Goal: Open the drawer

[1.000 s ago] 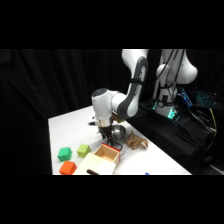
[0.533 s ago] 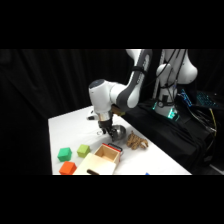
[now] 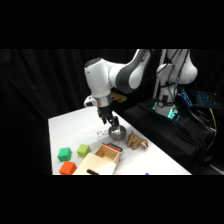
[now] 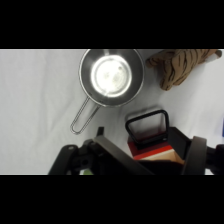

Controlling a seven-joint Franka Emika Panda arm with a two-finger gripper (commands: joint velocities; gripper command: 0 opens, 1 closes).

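Side view gives me the white arm reaching in from the upper right, its end effector well above the middle of the tabletop, high over a small metal cup. The drawer sits at the lower centre of the frame, a tan wooden box whose red front edge and black handle face up toward the cup. Right of the cup lies a crumpled brown object. At the lower left I see two green blocks side by side and an orange block just below them, beside the drawer. In the wrist view the cup fills the upper centre, shiny inside, its wire handle running down to the left. The drawer's black loop handle lies at the lower right, above the red edge, and the brown object shows at the upper right. The end effector's dark linkage rises from the bottom edge, and it is fully open; nothing appears to be in its grip.
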